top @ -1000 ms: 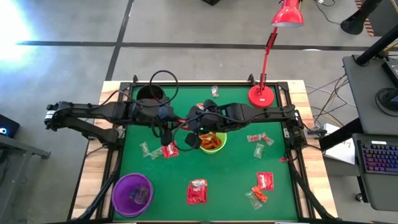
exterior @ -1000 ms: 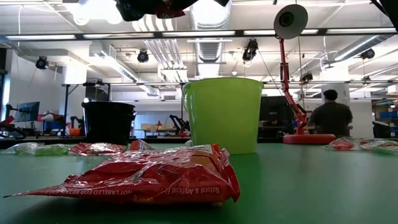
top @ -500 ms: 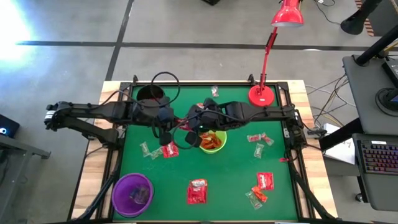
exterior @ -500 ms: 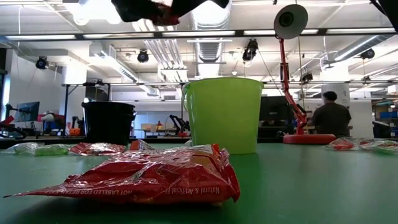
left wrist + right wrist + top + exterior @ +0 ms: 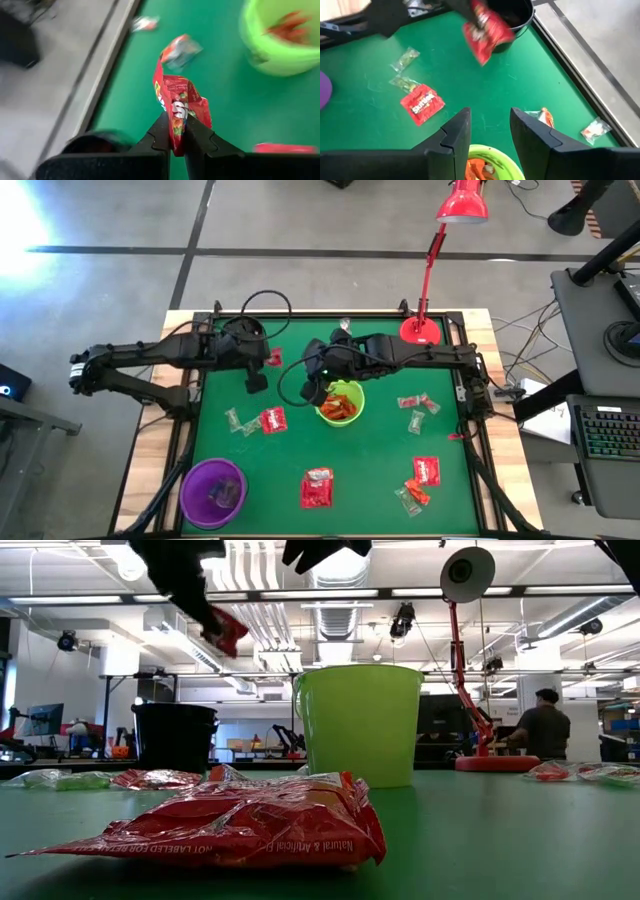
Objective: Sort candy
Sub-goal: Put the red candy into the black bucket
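Note:
My left gripper is shut on a flat red candy packet, up in the air beside the black bowl at the far left. The low view shows this packet high over the table. My right gripper is open and holds nothing, hovering just above the lime-green bowl, which contains orange-red sweets. Other candy lies flat on the green mat: a red packet, pale wrappers, and more red packets near the front edge. My left gripper pinches one end of the red packet between its two fingers. The fingers slant down from the table's left side. The rest of the packet sticks out past the fingertips, crumpled and tilted, lifted clear of the mat.
A purple bowl stands at the near left corner. A red desk lamp is at the far right. Loose sweets lie at the right and near right. A person stands in the room behind the table.
My left gripper has swung away from my right gripper toward the table's far left and the black bowl, tipping downward and taking the red packet with it. In the low view the packet has come lower and moved left. My right gripper stays over the lime-green bowl.

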### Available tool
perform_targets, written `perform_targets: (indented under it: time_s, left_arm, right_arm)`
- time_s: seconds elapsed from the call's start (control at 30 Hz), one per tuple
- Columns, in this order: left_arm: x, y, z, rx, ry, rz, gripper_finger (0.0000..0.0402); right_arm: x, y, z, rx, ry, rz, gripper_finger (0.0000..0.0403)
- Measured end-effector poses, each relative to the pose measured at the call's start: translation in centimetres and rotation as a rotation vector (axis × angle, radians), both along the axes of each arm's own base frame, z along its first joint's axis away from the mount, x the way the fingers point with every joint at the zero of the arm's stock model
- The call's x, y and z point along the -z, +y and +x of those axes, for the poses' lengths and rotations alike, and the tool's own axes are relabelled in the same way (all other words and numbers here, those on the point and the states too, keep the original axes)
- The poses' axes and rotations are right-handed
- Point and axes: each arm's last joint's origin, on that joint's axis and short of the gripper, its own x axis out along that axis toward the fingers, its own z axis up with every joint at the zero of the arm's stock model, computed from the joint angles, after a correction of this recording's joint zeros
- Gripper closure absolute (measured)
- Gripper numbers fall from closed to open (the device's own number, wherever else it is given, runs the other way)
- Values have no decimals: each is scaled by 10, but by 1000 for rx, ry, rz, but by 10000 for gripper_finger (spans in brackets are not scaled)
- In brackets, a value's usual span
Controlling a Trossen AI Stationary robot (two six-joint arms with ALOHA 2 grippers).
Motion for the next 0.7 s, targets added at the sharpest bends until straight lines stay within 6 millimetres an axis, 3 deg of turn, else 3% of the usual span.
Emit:
perform_targets:
  time_s: [0.33,0.7]
  left_arm:
    - [7,38,-22,-179,142,-7,396]
    - [8,76,-44,-384,163,-22,396]
  right_arm:
    - [5,-20,-7,26,98,-18,277]
    - [6,-67,-11,-53,202,-151,281]
